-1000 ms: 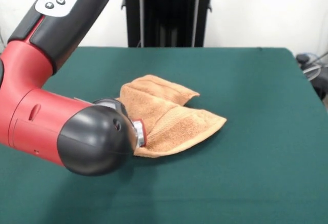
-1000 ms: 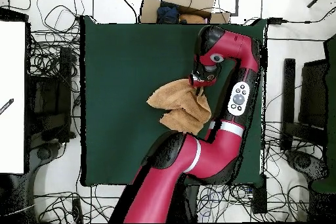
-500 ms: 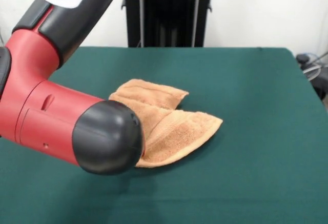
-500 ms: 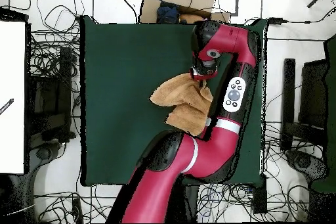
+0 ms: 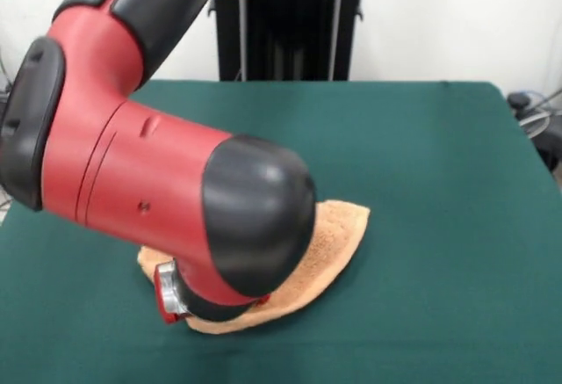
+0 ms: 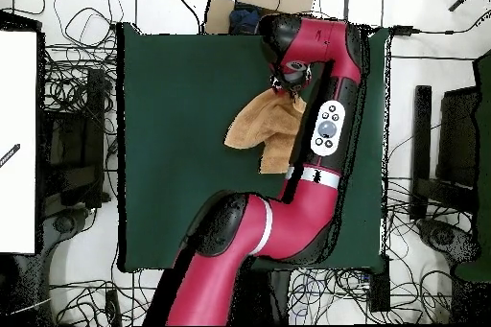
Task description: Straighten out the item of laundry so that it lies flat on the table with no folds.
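While the towel (image 6: 266,128) sits on the green table (image 6: 173,151), it is far from flat: the overhead view shows a bunched, roughly triangular shape with layers lying over one another, narrowing to a peak right at the gripper (image 6: 288,81) and spreading away from it toward the table's middle and toward the robot's base. From the front, only a curved orange edge of the towel (image 5: 338,235) shows past the arm's big wrist housing (image 5: 202,217), which blocks most of the cloth. Gripper sits at the towel's narrow end, touching it; it is clamped on the cloth. Forearm (image 6: 326,127) lies alongside the towel, over its edge on one side. Judgement: task is at an early to middle stage, folds plainly remain. Risks from here: if the gripper has only one layer, a pull would drag the whole bundle across the table rather than open it; if it has several layers pinched together, lifting keeps the fold locked in. Low forearm could also brush the cloth and rumple it again. Table has ample bare surface all round the gripper for spreading.
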Controlling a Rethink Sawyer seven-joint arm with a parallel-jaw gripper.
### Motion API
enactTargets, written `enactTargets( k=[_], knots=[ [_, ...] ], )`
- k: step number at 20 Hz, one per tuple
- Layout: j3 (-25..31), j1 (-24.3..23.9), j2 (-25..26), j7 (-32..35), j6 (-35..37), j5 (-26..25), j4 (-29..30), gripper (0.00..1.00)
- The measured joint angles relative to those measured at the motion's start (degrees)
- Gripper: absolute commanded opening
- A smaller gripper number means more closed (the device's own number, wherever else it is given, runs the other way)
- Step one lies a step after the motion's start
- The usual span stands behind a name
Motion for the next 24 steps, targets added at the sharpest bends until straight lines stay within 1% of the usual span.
enactTargets(
  k=[4,7,8,10,11,12,14,15,17,20,23,24],
  knots=[
    [-0.30,1.20,-2.83,0.01,-0.29,1.71,0.37,0.00],
    [-2.27,1.66,-6.24,0.27,-0.27,5.92,3.88,0.00],
    [-4.23,1.64,-9.72,0.95,-0.65,9.98,8.85,0.00],
    [-6.36,1.58,-14.43,2.23,-1.39,14.37,15.64,0.00],
    [-7.17,1.56,-16.44,2.74,-1.72,15.88,18.38,0.00],
    [-8.35,1.55,-19.86,3.77,-2.52,18.39,23.01,0.00],
    [-9.34,1.55,-22.63,4.74,-3.46,20.23,26.74,0.00],
    [-10.91,1.55,-26.92,6.11,-5.34,22.73,32.32,0.00],
    [-11.67,1.52,-29.24,6.89,-6.65,23.96,35.32,0.00],
    [-13.59,1.31,-34.42,7.78,-10.67,26.36,42.19,0.00],
    [-14.73,0.96,-37.25,7.78,-12.88,27.67,46.19,0.00],
    [-15.40,0.66,-38.80,7.78,-13.79,28.34,48.41,0.00]
  ],
)
